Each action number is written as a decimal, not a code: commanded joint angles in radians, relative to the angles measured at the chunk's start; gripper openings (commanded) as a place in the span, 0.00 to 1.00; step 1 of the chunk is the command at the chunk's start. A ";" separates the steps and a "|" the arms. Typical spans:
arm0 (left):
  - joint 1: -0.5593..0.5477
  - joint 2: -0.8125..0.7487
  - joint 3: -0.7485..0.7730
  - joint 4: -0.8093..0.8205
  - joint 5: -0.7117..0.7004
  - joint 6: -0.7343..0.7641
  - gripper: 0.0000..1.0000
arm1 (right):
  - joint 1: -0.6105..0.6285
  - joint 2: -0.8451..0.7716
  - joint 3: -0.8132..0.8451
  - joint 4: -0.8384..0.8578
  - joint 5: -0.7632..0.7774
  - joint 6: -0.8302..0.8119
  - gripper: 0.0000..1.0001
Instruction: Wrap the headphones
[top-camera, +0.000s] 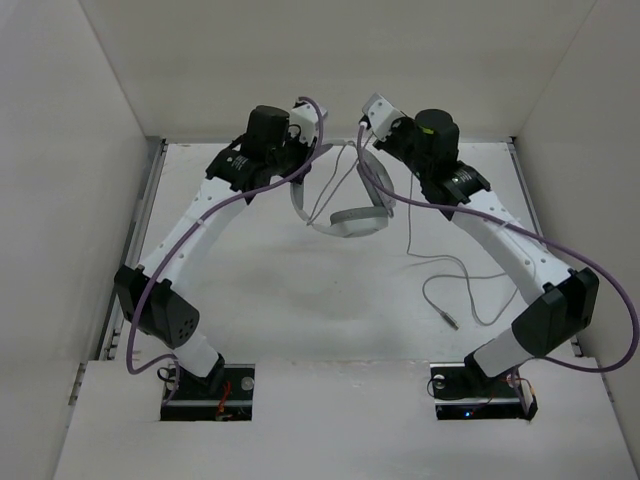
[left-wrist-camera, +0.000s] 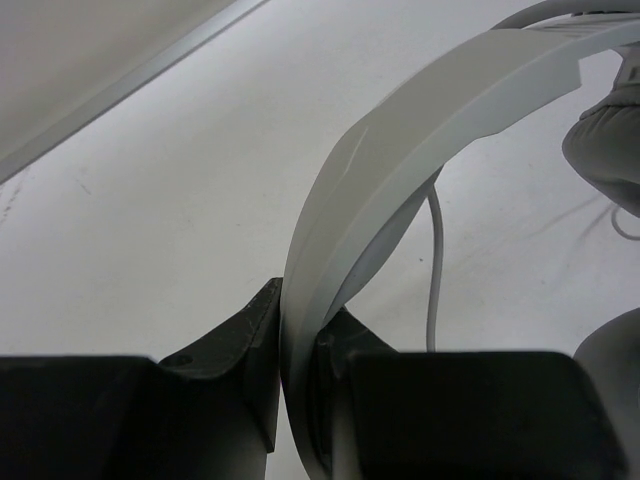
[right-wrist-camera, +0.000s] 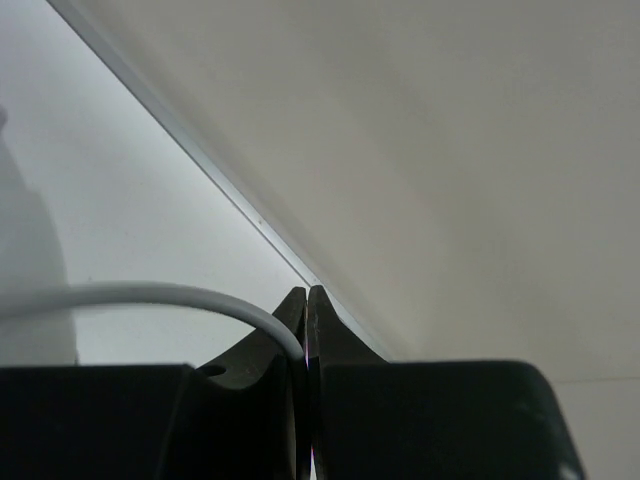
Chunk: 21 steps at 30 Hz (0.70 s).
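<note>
Left wrist view: the left gripper (left-wrist-camera: 297, 395) has its jaws clamped on the flat headband (left-wrist-camera: 420, 110) of the headphones (top-camera: 350, 215). Right wrist view: the right gripper (right-wrist-camera: 307, 340) has its jaws pressed together on the thin cable (right-wrist-camera: 140, 293). Top external view: the headphones are held off the tabletop (top-camera: 300, 300) between both grippers, near its far edge. The plug (top-camera: 455, 322) lies right of centre, toward the near edge

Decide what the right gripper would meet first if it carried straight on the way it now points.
Probably the back wall, near its seam with the table. In its wrist view the right gripper, shut on the headphone cable, has that seam ahead of its tips, though depth is unclear.
</note>
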 joint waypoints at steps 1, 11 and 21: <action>-0.016 -0.034 -0.001 -0.025 0.139 -0.036 0.00 | 0.004 0.020 0.085 0.103 0.023 0.001 0.09; -0.031 -0.032 0.025 -0.074 0.211 -0.035 0.00 | -0.002 0.058 0.117 0.103 0.002 0.016 0.09; -0.007 -0.053 0.099 -0.068 0.288 -0.073 0.00 | -0.086 0.080 0.097 0.061 -0.130 0.236 0.15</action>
